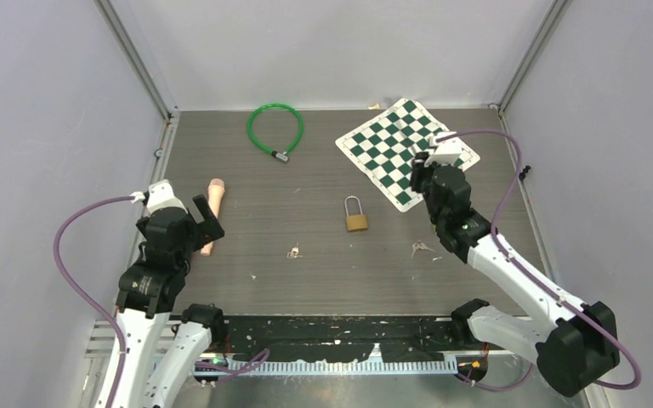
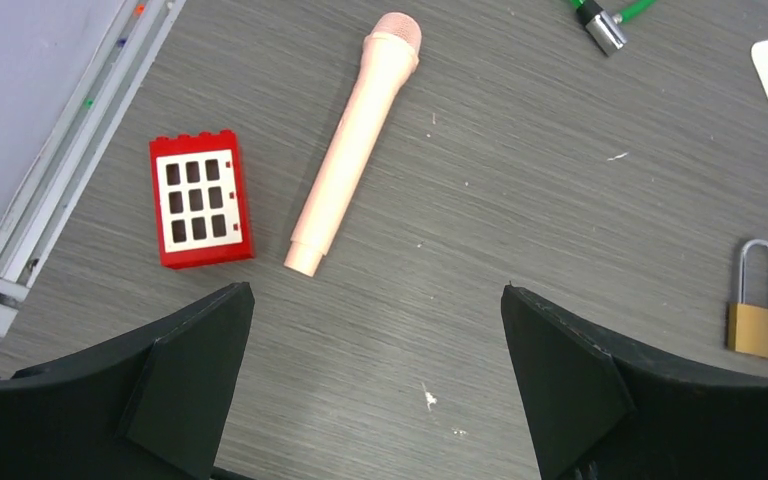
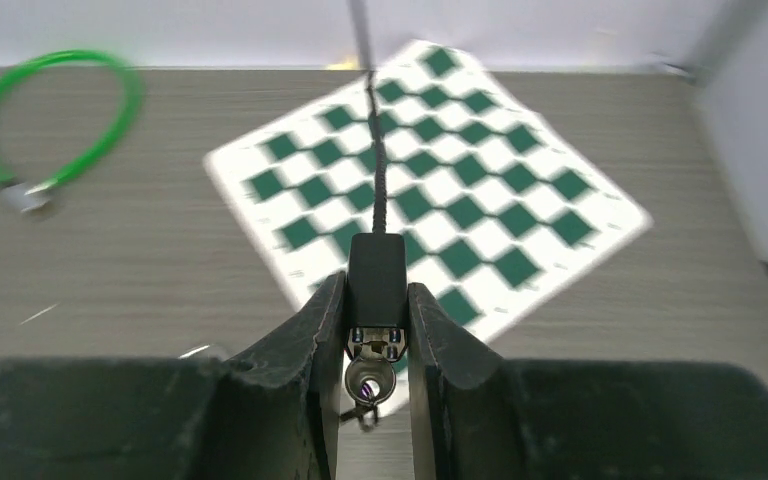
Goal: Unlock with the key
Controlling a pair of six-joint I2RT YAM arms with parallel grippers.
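1. My right hand is clamped on the black head of the key. The thin blade seems to point straight out ahead, so it could go into a keyhole without a regrip.
2. That hand hangs over the edge of the chess mat, apart from the padlock. The padlock lies flat on the bare counter, shackle pointing away from me.
3. My left hand is spread wide and holds nothing, near the pink microphone and red brick. I judge it is free to steady the padlock.
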